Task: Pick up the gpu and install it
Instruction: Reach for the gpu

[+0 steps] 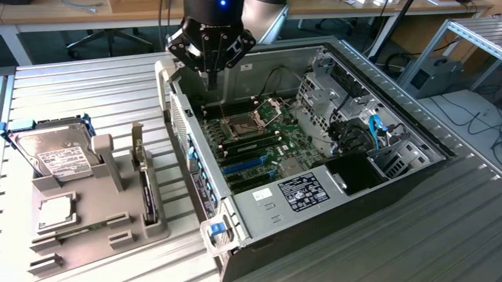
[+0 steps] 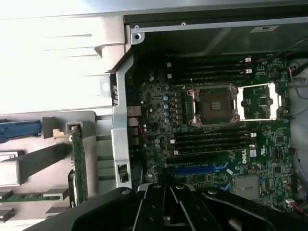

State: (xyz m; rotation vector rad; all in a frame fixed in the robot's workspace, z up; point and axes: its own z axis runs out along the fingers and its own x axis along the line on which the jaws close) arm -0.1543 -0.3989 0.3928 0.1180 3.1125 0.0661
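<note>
The gpu [image 1: 144, 187] stands on edge in a grey holder [image 1: 94, 211] at the exterior view's left, its silver bracket end pointing up and away. In the wrist view the gpu [image 2: 78, 166] appears as a thin green-edged card beside the case wall. My gripper [image 1: 210, 79] hangs over the far left corner of the open computer case [image 1: 368, 205], above the motherboard [image 1: 259, 141]. Its fingers are shut with nothing between them. In the wrist view the gripper [image 2: 166, 199] sits over the blue expansion slots [image 2: 195, 169].
A silver hard drive [image 1: 51, 154] with a white label stands in the holder's far left. A processor chip [image 1: 56, 211] and a memory stick [image 1: 79, 232] lie lower in the holder. Drive cages and cables [image 1: 368, 132] fill the case's right side, and a power supply [image 1: 302, 191] its near end.
</note>
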